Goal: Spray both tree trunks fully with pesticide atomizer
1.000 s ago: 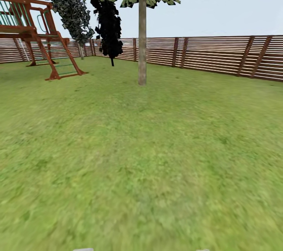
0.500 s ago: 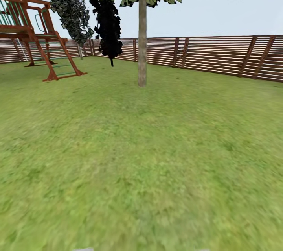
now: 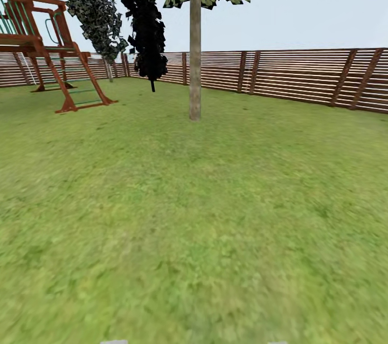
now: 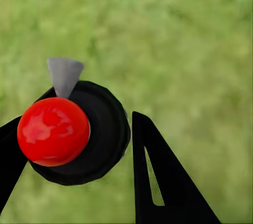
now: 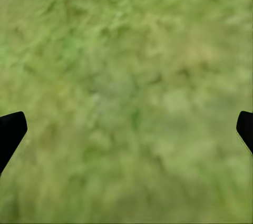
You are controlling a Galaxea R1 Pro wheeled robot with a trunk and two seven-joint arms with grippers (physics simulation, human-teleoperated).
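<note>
In the left wrist view my left gripper (image 4: 74, 124) is shut on the pesticide atomizer (image 4: 79, 134), seen end-on as a black round body with a red ball top and a small grey nozzle, between two black fingers (image 4: 158, 182). Grass lies below it. My right gripper (image 5: 130, 124) is open over bare grass, its dark fingertips (image 5: 10, 132) at the picture's edges. In the head view a tree with a straight grey-brown trunk (image 3: 195, 53) and green foliage stands ahead on the lawn (image 3: 194, 225). No white specks show on the trunk.
A brown slatted fence (image 3: 302, 77) rings the lawn at the back. A red-brown wooden playset (image 3: 48, 53) stands at the far left. Behind the trunk are a leaning dark-leaved tree (image 3: 94, 4) and a black-leaved thin tree (image 3: 148, 31).
The whole head view has shifted a little: the playset has slid left and the fence posts right, so the camera has moved. The arms look unchanged.
</note>
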